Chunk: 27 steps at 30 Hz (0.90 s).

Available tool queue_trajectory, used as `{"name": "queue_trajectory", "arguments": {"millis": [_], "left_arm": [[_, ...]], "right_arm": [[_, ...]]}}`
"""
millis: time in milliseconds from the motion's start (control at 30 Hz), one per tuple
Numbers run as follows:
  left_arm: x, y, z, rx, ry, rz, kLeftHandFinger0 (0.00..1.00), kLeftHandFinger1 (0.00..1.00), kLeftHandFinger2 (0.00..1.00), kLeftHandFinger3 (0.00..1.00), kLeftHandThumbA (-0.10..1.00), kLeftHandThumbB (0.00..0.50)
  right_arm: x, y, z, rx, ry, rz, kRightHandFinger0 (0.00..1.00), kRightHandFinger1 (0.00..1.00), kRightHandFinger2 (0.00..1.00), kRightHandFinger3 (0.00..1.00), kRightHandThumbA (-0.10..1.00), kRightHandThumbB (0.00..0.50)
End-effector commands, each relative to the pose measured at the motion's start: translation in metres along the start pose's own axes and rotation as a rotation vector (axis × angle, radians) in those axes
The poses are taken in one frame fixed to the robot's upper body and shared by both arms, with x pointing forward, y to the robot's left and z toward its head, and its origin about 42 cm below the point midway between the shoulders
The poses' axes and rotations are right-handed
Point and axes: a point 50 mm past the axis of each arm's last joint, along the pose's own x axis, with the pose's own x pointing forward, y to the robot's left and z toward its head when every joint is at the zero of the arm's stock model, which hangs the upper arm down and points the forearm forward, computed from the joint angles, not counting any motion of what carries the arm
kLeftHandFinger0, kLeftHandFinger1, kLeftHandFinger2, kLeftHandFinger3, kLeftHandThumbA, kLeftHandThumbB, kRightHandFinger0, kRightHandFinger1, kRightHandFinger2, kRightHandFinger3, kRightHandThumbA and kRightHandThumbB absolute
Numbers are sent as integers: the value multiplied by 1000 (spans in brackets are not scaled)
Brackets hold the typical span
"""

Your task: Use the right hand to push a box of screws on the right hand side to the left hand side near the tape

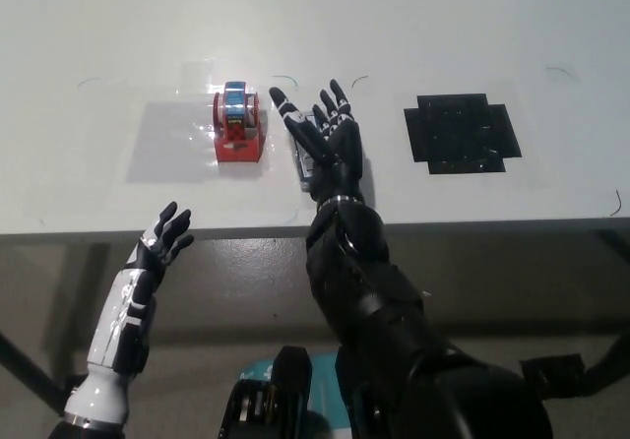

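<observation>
A red tape dispenser (pixel 238 131) with a blue-grey roll stands on the white table (pixel 394 26). Just right of it lies the grey box of screws (pixel 299 158), tilted and mostly hidden under my black right hand (pixel 322 144). That hand is open, fingers spread, pointing forward against the box's right side. My white left hand (pixel 162 240) is held open at the table's front edge at the lower left.
A black cross-shaped mat (pixel 461 132) lies on the table to the right of my right hand. A faint grey rectangle (pixel 167 142) marks the table left of the tape dispenser. The table's front edge (pixel 492 224) runs across the middle of the picture.
</observation>
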Motion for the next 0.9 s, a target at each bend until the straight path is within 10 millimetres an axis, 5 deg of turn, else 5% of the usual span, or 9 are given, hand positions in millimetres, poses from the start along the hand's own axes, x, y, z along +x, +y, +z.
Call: {"name": "queue_trajectory", "arguments": {"millis": [0,200,467,733,867], "left_arm": [[4,4,8,14,-35,-9,1000,1000,1000,1000,1000,179],[-1,1,6,4,-21,-5,1000,1000,1000,1000,1000,174],[-3,1,5,8,-23,-9,1000,1000,1000,1000,1000,147],[1,2,6,23,-30,-17,1000,1000,1000,1000,1000,137],[4,3,7,17,-30,-17,1000,1000,1000,1000,1000,148]], "right_arm": [[6,11,28,-117,-169,28,1000,1000,1000,1000,1000,126],[2,1,30,-302,-262,18,1000,1000,1000,1000,1000,152],[4,-12,32,-458,-334,-26,1000,1000,1000,1000,1000,118],[5,-25,17,-503,-253,-9,1000,1000,1000,1000,1000,83],[3,-22,1,-456,-126,31,1000,1000,1000,1000,1000,127]]}}
